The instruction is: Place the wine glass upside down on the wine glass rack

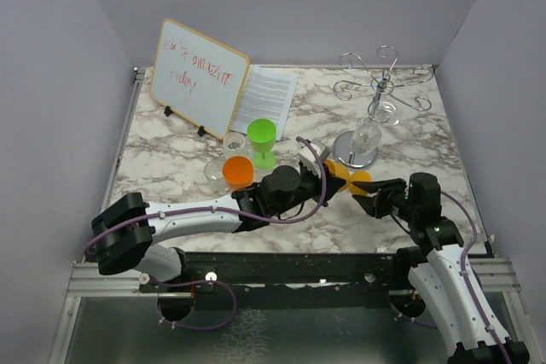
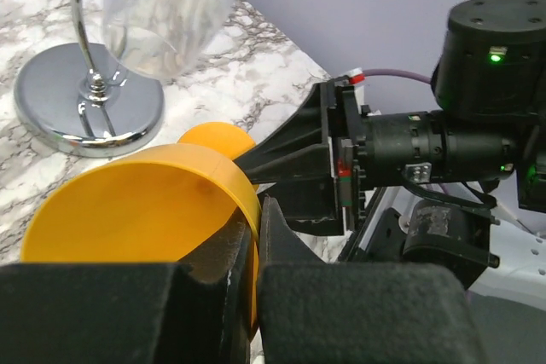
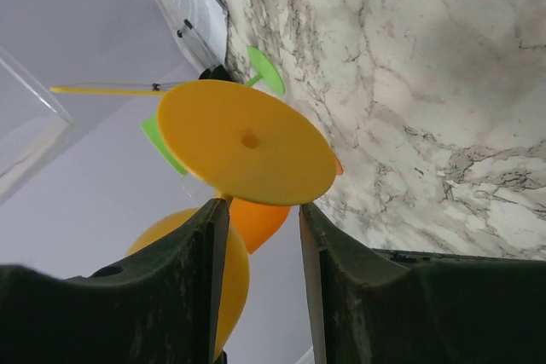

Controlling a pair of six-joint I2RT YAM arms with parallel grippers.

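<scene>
Currently listed: wine glass (image 1: 350, 182), opaque yellow-orange plastic, with a wide bowl, short stem and flat round foot. It is held clear of the surface (image 1: 171, 176) between the two claws, near and slightly left of the wine glass rack (image 1: 373, 101). Its long axis lies roughly level, running left to right, with the mouth to the left and the foot to the right.

Left claw (image 1: 333, 178): pinching the bowl's rim, one finger inside and one outside.

Right claw (image 1: 368, 187): fingers lie either side of the stem behind the foot; they do not grip it yet.

Rack: chrome, with a disc base, standing far right.
</scene>
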